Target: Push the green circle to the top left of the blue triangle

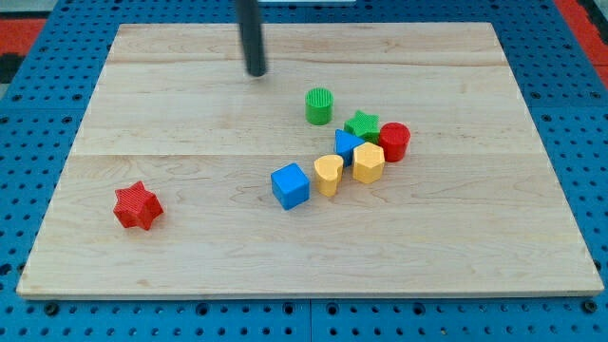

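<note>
The robot's body shows only as one straight dark rod, round in section and of a matt black or very dark grey colour. It enters the picture at the view's top edge, a little to the view's left of the middle, and its upper part is cut off by that edge. The rod stands nearly upright, with only a very slight lean. Its lower end, the tip [256,72], is blunt and flat, not pointed. The tip is in the upper part of the view. No other part of the arm, such as a wrist or a joint, is visible.
</note>
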Robot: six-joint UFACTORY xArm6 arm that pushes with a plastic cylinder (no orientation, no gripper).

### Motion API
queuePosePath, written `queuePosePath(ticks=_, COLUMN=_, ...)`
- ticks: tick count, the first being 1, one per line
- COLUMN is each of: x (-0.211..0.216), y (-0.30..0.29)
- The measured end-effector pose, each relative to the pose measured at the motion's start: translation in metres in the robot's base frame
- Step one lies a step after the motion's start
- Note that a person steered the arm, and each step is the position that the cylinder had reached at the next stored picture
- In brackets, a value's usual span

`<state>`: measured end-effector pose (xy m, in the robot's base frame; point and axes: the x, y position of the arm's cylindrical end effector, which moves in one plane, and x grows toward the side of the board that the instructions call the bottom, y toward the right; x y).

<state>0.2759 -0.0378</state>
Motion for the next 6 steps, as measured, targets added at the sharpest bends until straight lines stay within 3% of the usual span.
queuePosePath(ticks=1, x=-0.006, y=0.078)
queuePosePath(ticks=2, x=0.006, y=0.101)
queuePosePath(ticks=3, x=0.046, y=0.063)
queuePosePath(ticks=4, x=0.082, y=0.061)
queuePosePath(ticks=5, x=0.103, y=-0.001)
queuePosePath(ticks=6, x=0.097, y=0.029)
